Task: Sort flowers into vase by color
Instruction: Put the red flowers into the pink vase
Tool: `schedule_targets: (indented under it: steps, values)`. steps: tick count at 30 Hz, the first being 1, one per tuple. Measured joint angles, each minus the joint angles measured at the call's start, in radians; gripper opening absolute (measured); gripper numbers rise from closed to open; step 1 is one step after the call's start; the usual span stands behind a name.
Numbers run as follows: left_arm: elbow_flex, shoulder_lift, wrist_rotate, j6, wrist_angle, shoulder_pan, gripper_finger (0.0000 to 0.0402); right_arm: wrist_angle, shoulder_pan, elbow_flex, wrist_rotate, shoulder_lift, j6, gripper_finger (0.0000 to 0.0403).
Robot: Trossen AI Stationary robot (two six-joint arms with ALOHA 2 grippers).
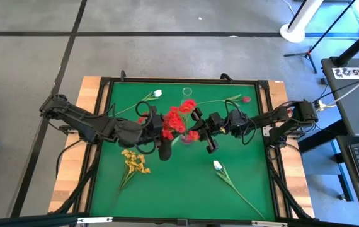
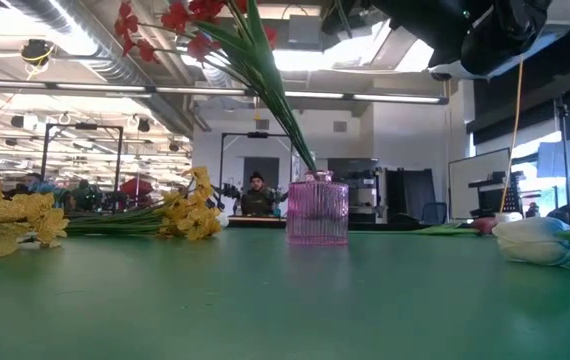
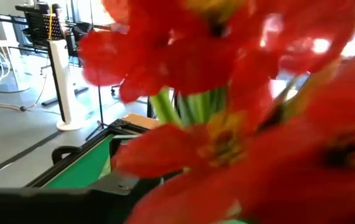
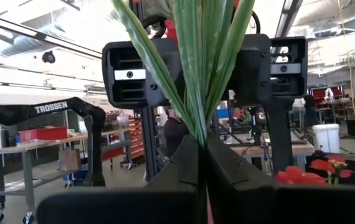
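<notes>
Right gripper [image 4: 201, 146] pinched tight on red flowers' [image 1: 178, 120] green stems, keeping them standing in pink vase [image 2: 317, 210]. Left gripper [image 1: 162, 133] beside blossoms; width unclear.

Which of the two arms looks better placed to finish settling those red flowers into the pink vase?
Probably the right. Its end effector is shut on the green stems of the red flowers, whose ends reach the pink vase. The left end effector sits beside the blossoms, seemingly holding nothing.
</notes>
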Motion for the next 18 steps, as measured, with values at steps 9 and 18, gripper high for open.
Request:
schedule_targets:
  steps: [9, 18]
  values:
    - [0.000, 0.002, 0.000, -0.002, 0.006, -0.010, 0.0012, -0.077, -0.001, 0.001, -0.002, -0.011, 0.030, 0.0056]
    - [0.000, 0.001, -0.004, -0.002, 0.003, -0.027, 0.0004, -0.375, -0.001, 0.001, -0.009, -0.104, -0.005, 0.0151]
